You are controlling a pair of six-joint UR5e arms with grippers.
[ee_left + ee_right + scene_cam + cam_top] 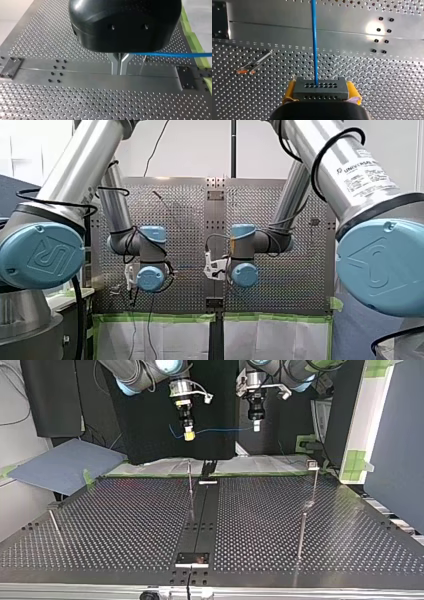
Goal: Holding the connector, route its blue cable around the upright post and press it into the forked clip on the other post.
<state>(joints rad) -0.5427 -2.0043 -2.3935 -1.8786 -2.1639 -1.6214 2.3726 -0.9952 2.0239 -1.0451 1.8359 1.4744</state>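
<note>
In the top view both grippers hang high above the perforated table (125, 525). My right gripper (188, 435), with yellow pads, is shut on the dark grey connector (321, 87). The blue cable (225, 429) runs level from the connector to my left gripper (256, 426). In the left wrist view its metal fingers (115, 65) are pressed together, and the cable (170, 54) leaves sideways from them. A thin upright post (190, 487) stands at the table's middle back. At the top view's right, another post (314, 485) carries a small clip (312, 464) on top.
A shorter post (301, 532) stands nearer the camera at the top view's right and a thin pin (55, 525) at its left. A dark rail (200, 520) with a small plate (192, 559) runs down the table's middle. Green tape edges the far side.
</note>
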